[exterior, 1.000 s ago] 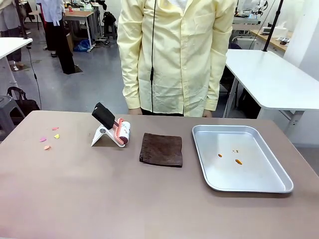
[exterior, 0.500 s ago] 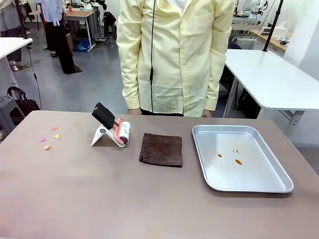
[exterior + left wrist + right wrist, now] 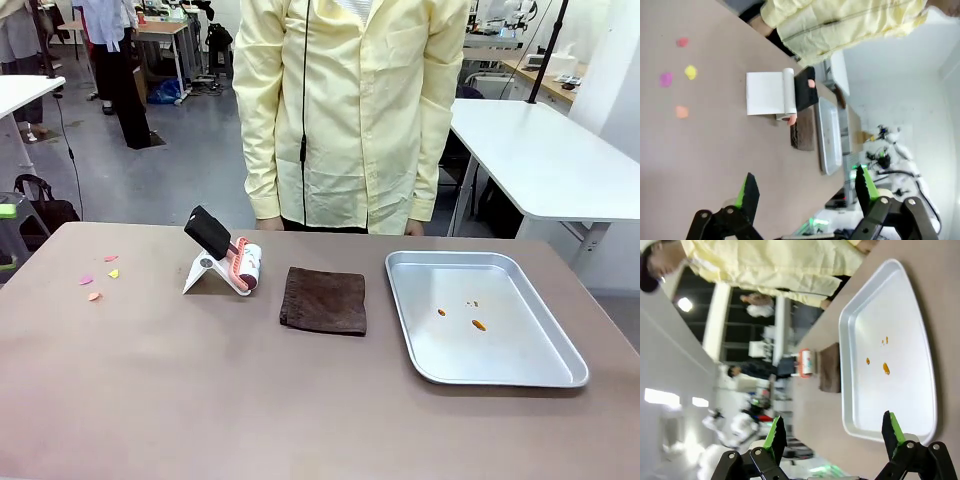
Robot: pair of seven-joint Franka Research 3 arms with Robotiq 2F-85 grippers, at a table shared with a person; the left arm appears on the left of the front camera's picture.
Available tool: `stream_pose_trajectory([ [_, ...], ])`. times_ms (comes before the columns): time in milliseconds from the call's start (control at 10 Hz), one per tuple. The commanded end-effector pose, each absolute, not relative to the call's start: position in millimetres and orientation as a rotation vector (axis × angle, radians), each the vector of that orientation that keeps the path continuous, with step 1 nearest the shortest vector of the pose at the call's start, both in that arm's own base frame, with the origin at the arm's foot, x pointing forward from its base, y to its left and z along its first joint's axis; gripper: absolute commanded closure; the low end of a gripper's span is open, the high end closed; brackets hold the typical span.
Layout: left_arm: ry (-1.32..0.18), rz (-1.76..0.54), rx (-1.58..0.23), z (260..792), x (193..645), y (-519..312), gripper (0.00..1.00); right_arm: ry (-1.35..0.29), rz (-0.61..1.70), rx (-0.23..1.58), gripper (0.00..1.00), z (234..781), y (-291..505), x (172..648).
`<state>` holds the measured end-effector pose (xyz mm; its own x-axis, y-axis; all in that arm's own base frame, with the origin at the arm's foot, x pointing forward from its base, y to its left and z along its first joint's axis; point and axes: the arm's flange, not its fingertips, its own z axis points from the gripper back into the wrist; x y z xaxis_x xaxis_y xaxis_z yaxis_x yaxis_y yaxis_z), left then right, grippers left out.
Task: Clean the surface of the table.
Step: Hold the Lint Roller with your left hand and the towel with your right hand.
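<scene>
My left claw [image 3: 806, 177] hangs released, nothing in it, over the brown counter [image 3: 200, 400]. On the counter's left: small coloured scraps [image 3: 113, 272]. Next a lint roller [image 3: 245, 265] propped on its white stand [image 3: 203, 273], then a folded brown cloth [image 3: 324, 300], then a metal tray [image 3: 530, 345] with orange crumbs [image 3: 478, 324] in it. A person in a yellow coat [image 3: 350, 110] stands at the far edge. My right claw [image 3: 833, 421] is released too, looking at the tray.

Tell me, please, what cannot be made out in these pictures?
- Front view: orange bits in the metal tray, too small to identify.
- Front view: coloured scraps on the table, too small to tell the material.
- Right wrist view: lint roller, far off and small, so its details are lost.
</scene>
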<state>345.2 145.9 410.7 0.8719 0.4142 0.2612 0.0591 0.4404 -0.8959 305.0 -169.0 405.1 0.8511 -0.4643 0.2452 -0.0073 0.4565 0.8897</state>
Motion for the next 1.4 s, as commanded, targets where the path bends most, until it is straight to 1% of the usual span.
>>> stream_pose_trajectory([
  [0, -0.403, 0.042, -0.943, 457.6, 378.1, 95.4, 0.00, -0.516, -0.168, 0.925, 0.00, 439.6, -79.5, 324.0],
  [300, -0.312, -0.164, -0.748, 492.2, 411.6, 12.9, 0.00, -0.499, 0.047, 0.728, 0.00, 470.6, 36.6, 346.8],
  [500, -0.291, -0.215, -0.637, 499.4, 426.8, -41.6, 0.00, -0.461, 0.145, 0.700, 0.00, 476.8, 121.1, 342.3],
  [600, -0.277, -0.232, -0.581, 501.5, 435.2, -64.6, 0.00, -0.409, 0.125, 0.684, 0.00, 475.8, 161.4, 338.9],
  [800, -0.203, -0.220, -0.547, 495.0, 459.5, -91.4, 0.00, -0.195, 0.073, 0.622, 0.00, 459.4, 230.1, 338.1],
  [900, -0.173, -0.203, -0.558, 487.3, 468.4, -93.8, 0.00, -0.147, 0.018, 0.600, 0.00, 446.4, 252.2, 342.8],
  [1000, -0.128, -0.232, -0.592, 480.4, 473.6, -94.7, 0.00, -0.151, 0.031, 0.587, 0.00, 432.1, 266.8, 346.2],
  [1100, -0.118, -0.223, -0.595, 474.1, 476.1, -91.9, 0.00, -0.172, 0.052, 0.576, 0.00, 417.4, 277.7, 349.8],
  [1300, -0.122, -0.214, -0.601, 470.4, 473.8, -80.9, 0.00, -0.150, 0.023, 0.564, 0.00, 407.0, 276.6, 366.8],
])
